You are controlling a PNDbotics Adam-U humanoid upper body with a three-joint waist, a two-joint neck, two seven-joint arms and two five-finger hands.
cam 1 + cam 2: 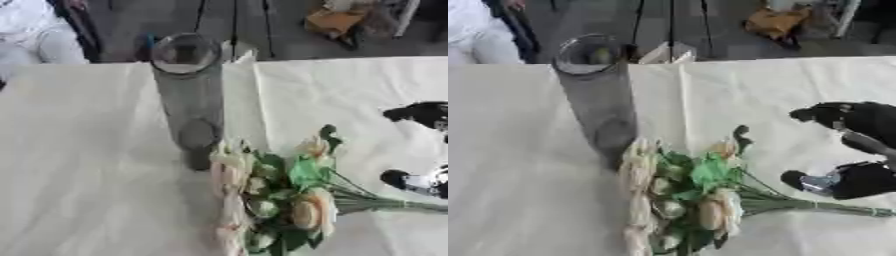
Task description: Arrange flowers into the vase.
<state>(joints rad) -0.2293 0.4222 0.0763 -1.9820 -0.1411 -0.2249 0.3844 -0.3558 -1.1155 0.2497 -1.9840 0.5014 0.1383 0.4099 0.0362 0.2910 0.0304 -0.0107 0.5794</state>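
A tall clear glass vase (pixel 187 95) stands upright on the white cloth left of centre, with nothing in it. A bunch of cream flowers (pixel 684 195) with green leaves lies in front of the vase's foot, the blossoms nearly touching it. Its green stems (pixel 824 207) run to the right edge. My black right hand (pixel 859 175) comes in at the right edge just above the stems, open, with one finger high and another low, spread apart. Nothing is between them. The low finger does not touch the stems. My left hand is out of sight.
The white cloth-covered table (pixel 79 175) fills the views; a fold runs back behind the vase. Past its far edge lie a dark floor, an orange thing (pixel 332 21) and a person's white clothing (pixel 35 35) at the far left.
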